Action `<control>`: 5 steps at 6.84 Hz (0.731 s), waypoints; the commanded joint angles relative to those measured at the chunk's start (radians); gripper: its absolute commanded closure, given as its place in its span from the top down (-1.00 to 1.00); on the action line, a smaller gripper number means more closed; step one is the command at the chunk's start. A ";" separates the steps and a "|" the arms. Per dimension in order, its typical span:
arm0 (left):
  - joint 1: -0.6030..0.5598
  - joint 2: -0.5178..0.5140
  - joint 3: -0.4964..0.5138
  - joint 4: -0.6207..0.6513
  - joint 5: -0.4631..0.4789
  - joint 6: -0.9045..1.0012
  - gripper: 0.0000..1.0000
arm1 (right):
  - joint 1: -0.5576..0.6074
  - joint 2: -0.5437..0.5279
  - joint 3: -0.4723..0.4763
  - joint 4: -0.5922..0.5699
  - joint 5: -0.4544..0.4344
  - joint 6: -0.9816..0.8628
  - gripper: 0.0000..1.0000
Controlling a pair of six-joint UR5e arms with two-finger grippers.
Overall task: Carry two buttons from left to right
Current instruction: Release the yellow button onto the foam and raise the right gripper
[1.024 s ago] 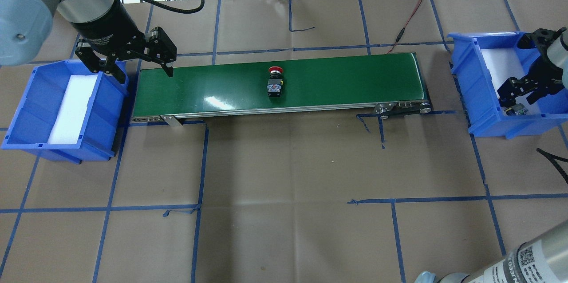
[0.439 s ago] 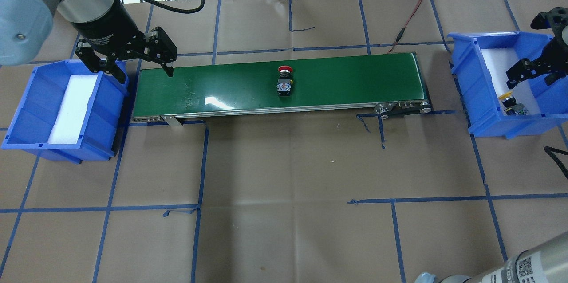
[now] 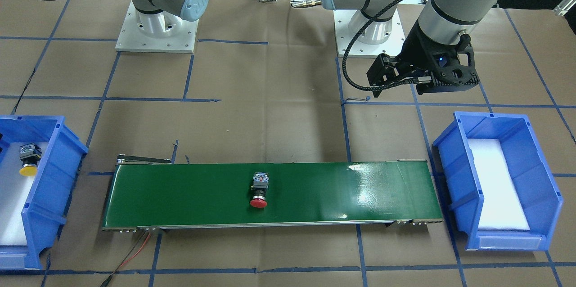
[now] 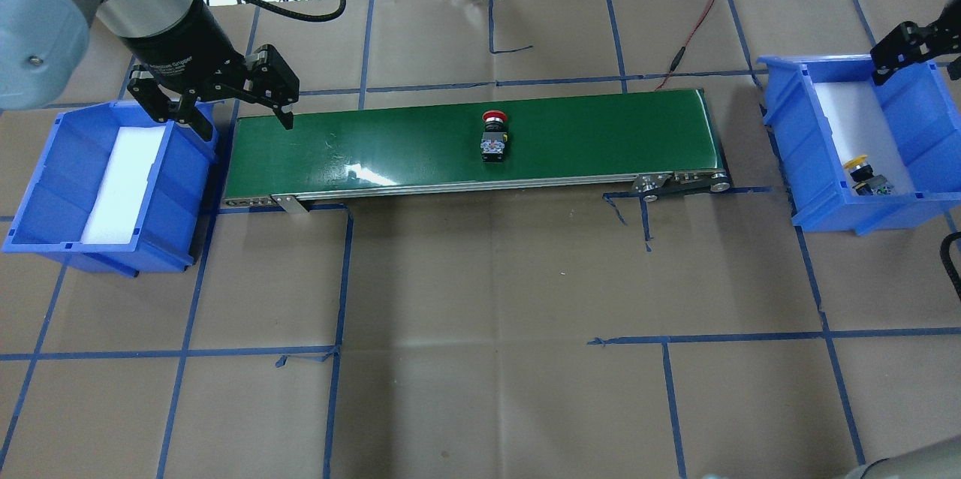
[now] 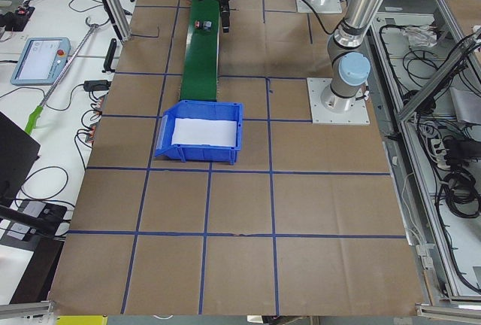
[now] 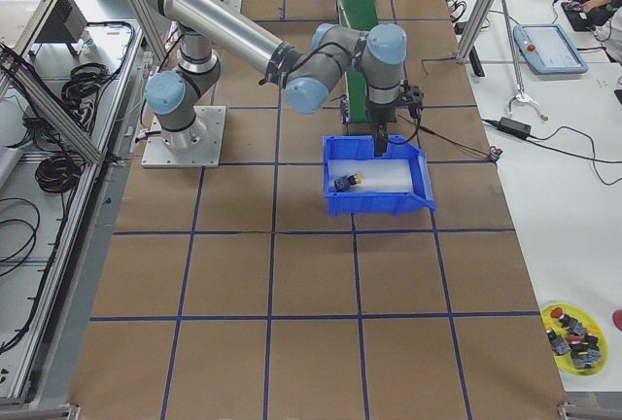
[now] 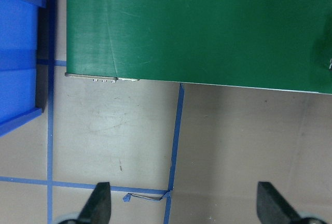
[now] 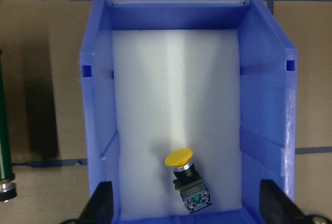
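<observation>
The yellow button (image 4: pixel 860 167) lies on white foam (image 8: pixel 176 94) in the blue bin (image 4: pixel 818 186) at the overhead view's right, with the right hand (image 4: pixel 916 72) above it, spread wide. The left bin (image 4: pixel 45 186) holds a foam pad (image 4: pixel 120 186). The red button (image 4: pixel 493 137) sits midway along the green conveyor (image 4: pixel 375 149). The left hand (image 4: pixel 246 128) gapes wide at its left end.

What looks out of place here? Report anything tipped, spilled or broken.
Nothing is spilled or visibly broken. Both buttons lie on their sides rather than upright: the red button near the middle of the belt, and the yellow button in the right bin. Nothing else stands out.
</observation>
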 commanded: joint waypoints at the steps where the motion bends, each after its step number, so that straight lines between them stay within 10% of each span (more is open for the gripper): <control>1: -0.001 -0.001 0.000 0.000 0.000 0.000 0.99 | 0.189 -0.069 -0.061 0.073 0.003 0.211 0.99; 5: 0.001 -0.001 0.000 0.000 0.000 0.000 0.99 | 0.552 -0.077 -0.044 0.072 0.006 0.510 0.99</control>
